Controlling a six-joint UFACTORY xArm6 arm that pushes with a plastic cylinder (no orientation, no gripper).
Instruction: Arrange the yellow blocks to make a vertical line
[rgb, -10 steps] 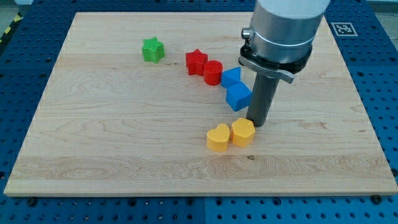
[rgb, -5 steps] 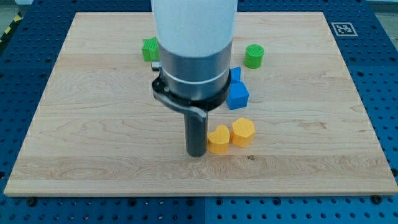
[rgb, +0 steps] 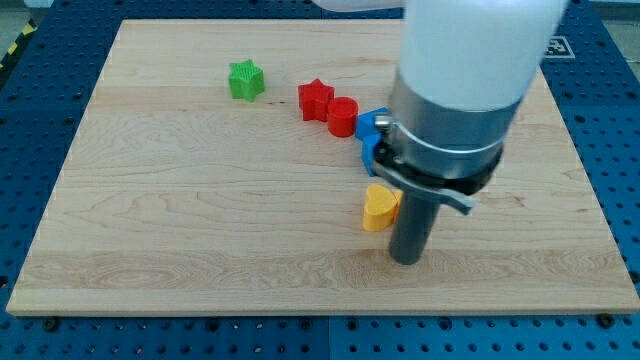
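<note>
A yellow heart block (rgb: 378, 208) lies on the wooden board (rgb: 180, 220), right of the view's centre. My tip (rgb: 407, 258) stands on the board just to the lower right of it, close to its edge; I cannot tell if they touch. The second yellow block barely shows; the arm's body covers most of the spot to the heart's right. The heart sits just below the blue blocks.
A green star (rgb: 245, 80) lies at the upper left. A red star (rgb: 315, 98) and a red cylinder (rgb: 342, 116) sit side by side above centre. Two blue blocks (rgb: 368, 127) are partly hidden behind the arm.
My tip has gone from the left of the yellow heart to its lower right. The heart has shifted right and slightly up. The yellow hexagon is now mostly hidden and the green cylinder is hidden.
</note>
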